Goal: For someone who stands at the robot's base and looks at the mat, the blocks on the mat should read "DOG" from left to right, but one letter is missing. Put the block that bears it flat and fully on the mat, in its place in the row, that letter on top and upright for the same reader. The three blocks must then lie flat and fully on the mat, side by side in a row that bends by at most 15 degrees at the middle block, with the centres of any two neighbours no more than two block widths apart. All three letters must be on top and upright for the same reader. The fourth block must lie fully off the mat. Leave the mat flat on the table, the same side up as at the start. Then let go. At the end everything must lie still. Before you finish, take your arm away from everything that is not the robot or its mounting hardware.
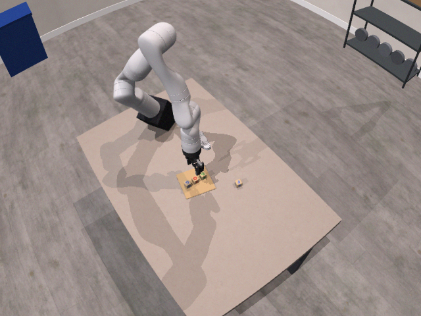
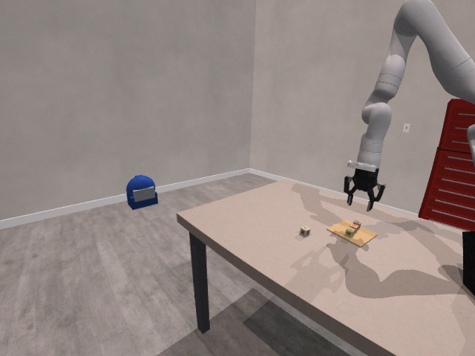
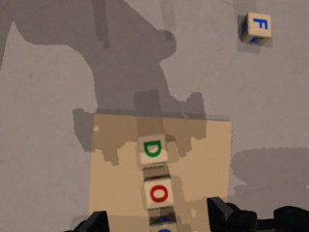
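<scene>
Three letter blocks lie in a row on the tan mat [image 1: 200,192] [image 2: 365,236] [image 3: 207,155]. The fourth block, the blue F block [image 3: 258,27] [image 1: 238,182] [image 2: 304,231], lies off the mat on the table. My gripper [image 1: 198,168] [image 2: 359,205] is open and empty. It hangs clear above the row, and its fingers show at the bottom edge of the wrist view.
The table [image 1: 245,237] [image 2: 268,214] bears the mat near its middle. The arm's black base [image 1: 159,117] stands at the far edge. A blue bin [image 1: 18,39], a shelf [image 1: 384,37] and a red cabinet [image 2: 454,168] stand on the floor, away from the table.
</scene>
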